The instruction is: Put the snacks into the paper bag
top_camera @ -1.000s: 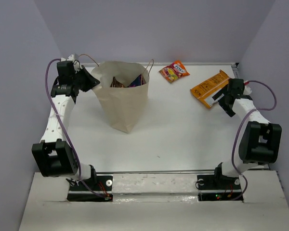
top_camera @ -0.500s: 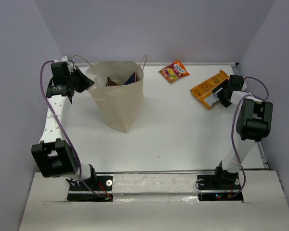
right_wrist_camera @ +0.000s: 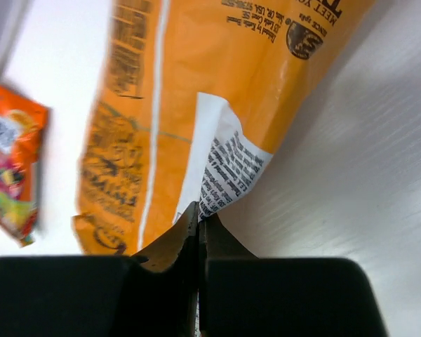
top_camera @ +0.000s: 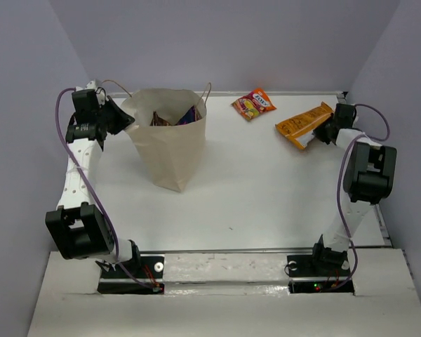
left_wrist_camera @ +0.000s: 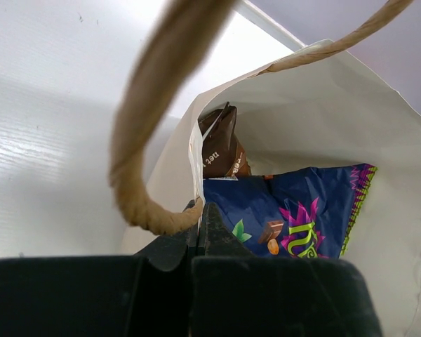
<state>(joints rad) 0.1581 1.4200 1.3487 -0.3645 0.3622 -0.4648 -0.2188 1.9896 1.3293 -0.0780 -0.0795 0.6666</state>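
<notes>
L gripper pinched on rim of tall tan paper bag; R gripper clamped on edge of crinkly orange snack packet

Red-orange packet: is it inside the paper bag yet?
No, the red-orange packet lies flat on the table near the far edge, to the right of the paper bag and apart from it.

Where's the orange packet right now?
Top view: the orange packet is at the far right of the table, one edge pinched in the right claw, the red-orange packet just to its left.
</notes>
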